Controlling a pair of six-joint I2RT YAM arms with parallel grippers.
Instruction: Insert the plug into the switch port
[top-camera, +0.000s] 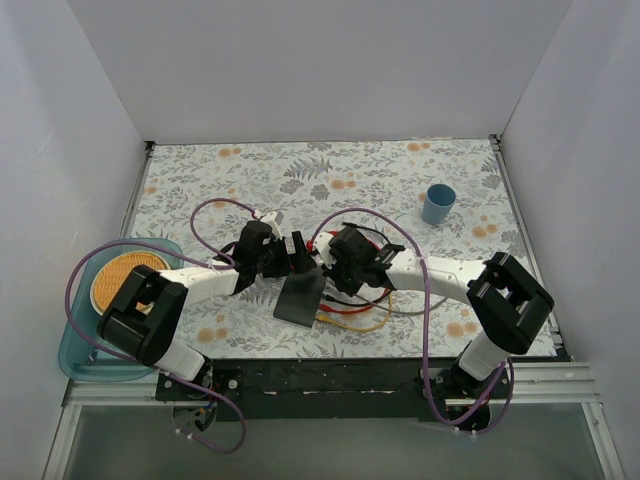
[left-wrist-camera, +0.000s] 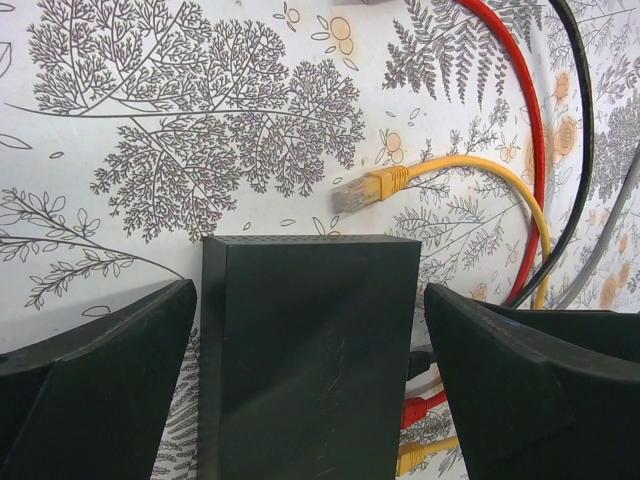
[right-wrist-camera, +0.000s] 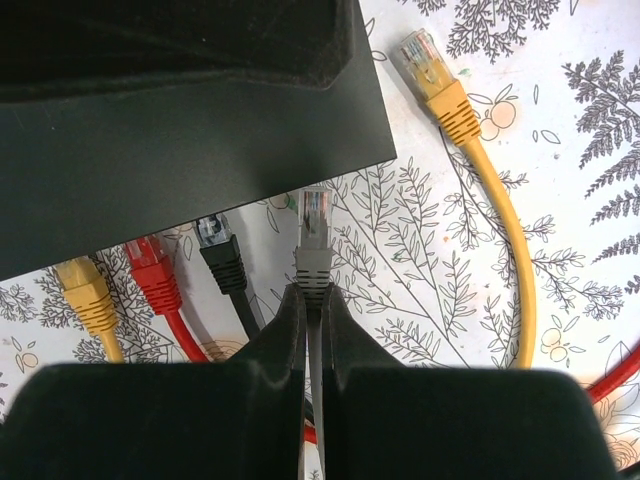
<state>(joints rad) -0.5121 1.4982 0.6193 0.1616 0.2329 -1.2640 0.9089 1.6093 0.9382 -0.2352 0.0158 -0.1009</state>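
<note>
The flat black switch box (left-wrist-camera: 310, 350) lies on the floral table, seen too in the top view (top-camera: 300, 297) and the right wrist view (right-wrist-camera: 180, 150). My left gripper (left-wrist-camera: 310, 300) straddles it, one finger (left-wrist-camera: 100, 370) beside each long side, open and not holding it. My right gripper (right-wrist-camera: 313, 295) is shut on the boot of a grey plug (right-wrist-camera: 314, 215). The plug's clear tip points at the box's port side and sits just short of its edge. Yellow (right-wrist-camera: 85, 290), red (right-wrist-camera: 150, 265) and black (right-wrist-camera: 215, 240) plugs sit along that same side. The ports themselves are hidden.
A loose yellow cable ends in a free plug (right-wrist-camera: 430, 65) just beyond the box's corner. Red and black cables (left-wrist-camera: 530, 130) loop on the table to the right. A blue cup (top-camera: 437, 204) stands at the back right. A teal tray (top-camera: 75, 350) with a plate sits at the left.
</note>
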